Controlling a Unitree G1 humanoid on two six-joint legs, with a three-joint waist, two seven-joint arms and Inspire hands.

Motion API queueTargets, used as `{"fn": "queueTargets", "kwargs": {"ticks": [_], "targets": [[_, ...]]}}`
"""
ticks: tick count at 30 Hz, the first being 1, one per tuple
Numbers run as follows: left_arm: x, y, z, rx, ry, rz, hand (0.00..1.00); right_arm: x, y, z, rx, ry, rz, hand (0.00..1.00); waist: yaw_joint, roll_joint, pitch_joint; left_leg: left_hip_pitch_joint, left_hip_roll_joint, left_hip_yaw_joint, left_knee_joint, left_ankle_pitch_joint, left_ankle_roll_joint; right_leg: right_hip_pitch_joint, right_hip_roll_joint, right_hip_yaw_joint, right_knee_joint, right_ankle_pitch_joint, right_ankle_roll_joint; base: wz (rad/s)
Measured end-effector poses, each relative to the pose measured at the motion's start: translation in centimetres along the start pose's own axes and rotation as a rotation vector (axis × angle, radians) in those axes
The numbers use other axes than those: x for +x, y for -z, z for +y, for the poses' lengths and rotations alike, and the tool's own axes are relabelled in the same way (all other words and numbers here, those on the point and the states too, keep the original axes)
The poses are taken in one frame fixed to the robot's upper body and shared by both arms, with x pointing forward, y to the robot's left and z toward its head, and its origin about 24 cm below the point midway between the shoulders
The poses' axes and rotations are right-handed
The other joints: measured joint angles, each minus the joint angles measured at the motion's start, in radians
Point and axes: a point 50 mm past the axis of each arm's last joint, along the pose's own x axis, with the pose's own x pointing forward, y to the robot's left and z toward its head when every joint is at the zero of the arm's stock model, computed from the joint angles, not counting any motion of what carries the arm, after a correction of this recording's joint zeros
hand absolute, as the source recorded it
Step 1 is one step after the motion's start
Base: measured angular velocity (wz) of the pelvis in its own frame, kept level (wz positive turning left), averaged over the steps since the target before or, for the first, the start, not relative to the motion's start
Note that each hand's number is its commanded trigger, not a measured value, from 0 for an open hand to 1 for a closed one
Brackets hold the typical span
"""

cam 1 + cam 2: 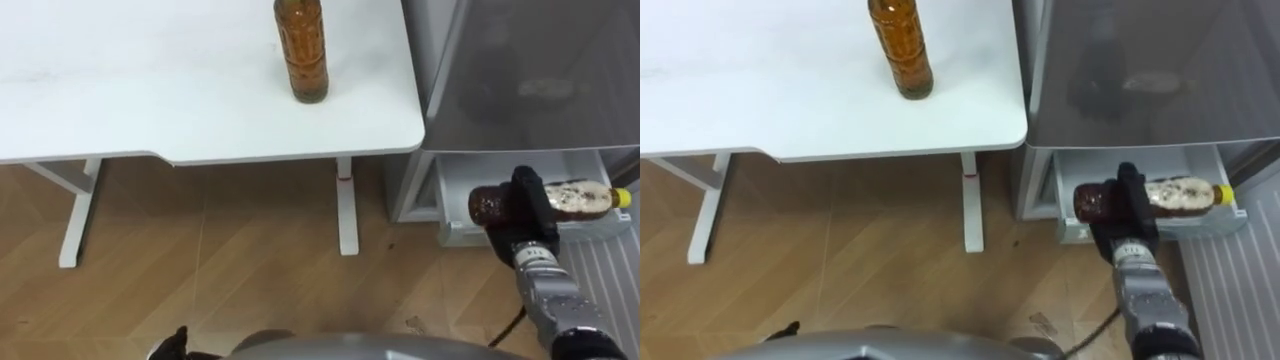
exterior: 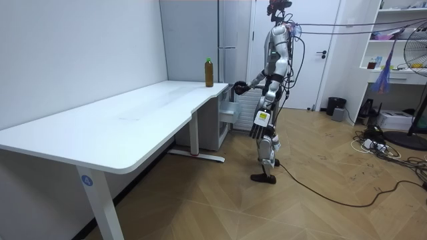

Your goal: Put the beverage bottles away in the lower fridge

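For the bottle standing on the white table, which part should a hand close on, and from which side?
Its ribbed body, about mid-height, from the side facing the robot. The bottle stands upright near the table's front corner with nothing around it, so a sideways wrap probably fits, like the right hand's hold on the other bottle over the fridge drawer.

Robot stands upright, right arm reaching forward, right hand [image 1: 528, 207] curled round a bottle [image 1: 580, 197]; left hand [image 2: 259, 131] hangs beside its thigh.
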Motion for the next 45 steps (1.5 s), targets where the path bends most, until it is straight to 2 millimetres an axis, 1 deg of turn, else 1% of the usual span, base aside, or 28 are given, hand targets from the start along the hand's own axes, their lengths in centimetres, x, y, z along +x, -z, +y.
{"fn": "queueTargets", "kwargs": {"ticks": [3, 4, 5, 7, 10, 15, 16, 17, 19, 20, 22, 25, 26, 28, 29, 32, 34, 37, 38, 40, 45], "targets": [[0.1, -0.2, 0.0, 0.013, -0.001, 0.003, 0.00, 0.6, -0.2, 1.2, 0.012, -0.030, -0.009, 1.00, -0.002, -0.003, 0.0006, -0.039, 0.000, -0.003, 0.015, 0.000, 0.001, -0.026, 0.000, -0.004, 0.002, 0.001, -0.002, 0.10], [0.2, -0.5, 0.0, 0.018, -0.003, 0.003, 0.00, 0.9, -0.4, 1.6, 0.018, -0.031, -0.013, 1.00, -0.001, 0.000, -0.0020, -0.055, 0.000, -0.006, 0.019, 0.001, 0.001, -0.039, 0.000, -0.011, 0.006, 0.001, -0.002, 0.15], [0.2, -0.8, 0.0, 0.018, -0.003, -0.001, 0.00, 1.1, -0.4, 1.7, 0.027, -0.027, -0.017, 1.00, -0.001, 0.001, -0.0025, -0.061, 0.000, -0.007, 0.020, 0.002, 0.002, -0.043, 0.000, -0.014, 0.006, 0.001, -0.002, 0.16], [0.4, -1.5, 0.0, 0.018, -0.002, -0.017, 0.00, 1.8, -0.8, 2.5, 0.068, -0.014, -0.040, 1.00, 0.002, 0.000, -0.0018, -0.083, 0.000, -0.010, 0.020, 0.007, 0.003, -0.071, -0.002, -0.024, 0.024, 0.002, -0.003, 0.09], [0.5, -2.1, 0.4, 0.011, -0.008, -0.023, 0.00, 2.2, -0.9, 3.2, 0.079, -0.022, -0.045, 1.00, 0.009, -0.002, -0.0003, -0.106, 0.000, -0.011, 0.020, 0.009, 0.003, -0.096, -0.003, -0.024, 0.025, 0.002, -0.004, -0.03], [0.6, -2.8, 0.4, 0.020, 0.008, -0.040, 0.00, 3.0, -1.6, 3.8, 0.069, 0.018, -0.059, 1.00, 0.008, 0.011, -0.0007, -0.153, 0.000, -0.010, 0.031, 0.014, 0.005, -0.143, -0.005, -0.024, 0.039, 0.004, -0.006, -0.01], [0.6, -2.9, 0.4, 0.020, 0.008, -0.042, 0.00, 3.2, -1.8, 4.1, 0.067, 0.021, -0.064, 1.00, 0.008, 0.013, 0.0014, -0.160, -0.001, -0.010, 0.029, 0.019, 0.005, -0.152, -0.006, -0.024, 0.039, 0.004, -0.006, 0.00], [0.6, -2.9, 0.4, 0.019, 0.008, -0.041, 0.00, 3.3, -1.9, 4.2, 0.064, 0.026, -0.065, 1.00, 0.010, 0.014, 0.0012, -0.164, 0.000, -0.009, 0.029, 0.020, 0.005, -0.158, -0.006, -0.023, 0.042, 0.004, -0.007, 0.00], [0.6, -3.1, 0.4, 0.020, 0.008, -0.047, 0.00, 3.4, -2.2, 4.6, 0.061, 0.007, -0.065, 1.00, 0.011, 0.015, 0.0031, -0.188, 0.000, -0.007, 0.029, 0.027, 0.005, -0.192, -0.008, -0.023, 0.059, 0.005, -0.007, -0.02], [0.6, -3.2, 0.4, 0.020, 0.008, -0.050, 0.00, 3.5, -2.3, 4.8, 0.061, 0.007, -0.065, 1.00, 0.012, 0.015, 0.0061, -0.194, 0.000, -0.006, 0.029, 0.029, 0.005, -0.198, -0.008, -0.023, 0.062, 0.005, -0.008, 0.00], [0.8, -4.0, 0.4, 0.022, 0.008, -0.069, 0.00, 3.8, -2.8, 5.5, 0.058, 0.012, -0.076, 1.00, 0.021, 0.016, 0.0157, -0.218, -0.001, -0.004, 0.029, 0.038, 0.007, -0.228, -0.012, -0.023, 0.076, 0.007, -0.010, 0.00], [0.9, -4.8, 0.3, 0.029, 0.008, -0.086, 0.00, 4.0, -3.1, 6.0, 0.050, 0.014, -0.081, 1.00, 0.027, 0.015, 0.0180, -0.253, -0.001, -0.004, 0.028, 0.050, 0.007, -0.270, -0.014, -0.024, 0.092, 0.008, -0.013, 0.04], [0.9, -5.0, 0.2, 0.041, 0.012, -0.087, 0.00, 4.1, -3.0, 6.4, 0.049, 0.012, -0.077, 1.00, 0.029, 0.015, 0.0186, -0.272, 0.000, -0.004, 0.028, 0.056, 0.006, -0.291, -0.014, -0.023, 0.098, 0.010, -0.015, 0.00], [1.0, -5.5, 0.0, 0.060, 0.022, -0.092, 0.00, 4.5, -2.6, 7.0, 0.051, 0.030, -0.063, 1.00, 0.030, 0.013, 0.0227, -0.301, 0.001, -0.004, 0.028, 0.067, 0.006, -0.326, -0.015, -0.023, 0.110, 0.013, -0.020, 0.00], [1.1, -5.6, -0.1, 0.064, 0.024, -0.096, 0.00, 4.6, -2.6, 7.2, 0.050, 0.035, -0.061, 1.00, 0.032, 0.013, 0.0228, -0.308, 0.001, -0.004, 0.029, 0.069, 0.006, -0.334, -0.015, -0.024, 0.113, 0.013, -0.021, 0.00], [1.2, -6.6, -0.2, 0.083, 0.030, -0.111, 0.00, 4.8, -2.6, 7.8, 0.044, 0.031, -0.056, 1.00, 0.045, 0.012, 0.0248, -0.335, 0.001, -0.004, 0.029, 0.076, 0.006, -0.369, -0.017, -0.022, 0.129, 0.014, -0.022, 0.00], [1.2, -7.3, -0.1, 0.086, 0.023, -0.134, 0.00, 4.9, -2.9, 8.6, 0.044, 0.016, -0.051, 1.00, 0.054, 0.010, 0.0260, -0.359, -0.001, -0.004, 0.029, 0.084, 0.007, -0.399, -0.021, -0.021, 0.144, 0.013, -0.024, 0.00], [1.3, -7.7, 0.3, 0.098, 0.005, -0.140, 0.00, 5.2, -2.9, 9.8, 0.045, 0.011, -0.050, 1.00, 0.056, 0.004, 0.0291, -0.379, -0.001, -0.005, 0.029, 0.090, 0.006, -0.420, -0.021, -0.022, 0.150, 0.014, -0.025, 0.00], [1.3, -7.7, 0.4, 0.102, 0.000, -0.140, 0.00, 5.2, -3.0, 9.8, 0.044, 0.014, -0.051, 1.00, 0.057, 0.003, 0.0301, -0.381, -0.001, -0.005, 0.029, 0.091, 0.006, -0.423, -0.021, -0.021, 0.152, 0.014, -0.025, 0.00], [1.3, -7.8, 0.6, 0.107, -0.012, -0.140, 0.00, 5.3, -3.3, 10.4, 0.040, 0.016, -0.057, 1.00, 0.066, -0.004, 0.0344, -0.396, -0.001, -0.003, 0.030, 0.095, 0.006, -0.444, -0.024, -0.021, 0.163, 0.013, -0.027, 0.00], [1.3, -7.7, 0.9, 0.109, -0.017, -0.137, 0.00, 5.3, -4.0, 11.1, 0.030, 0.013, -0.072, 1.00, 0.071, -0.008, 0.0370, -0.423, -0.004, -0.001, 0.031, 0.104, 0.009, -0.476, -0.031, -0.026, 0.176, 0.015, -0.030, 0.02]]}}
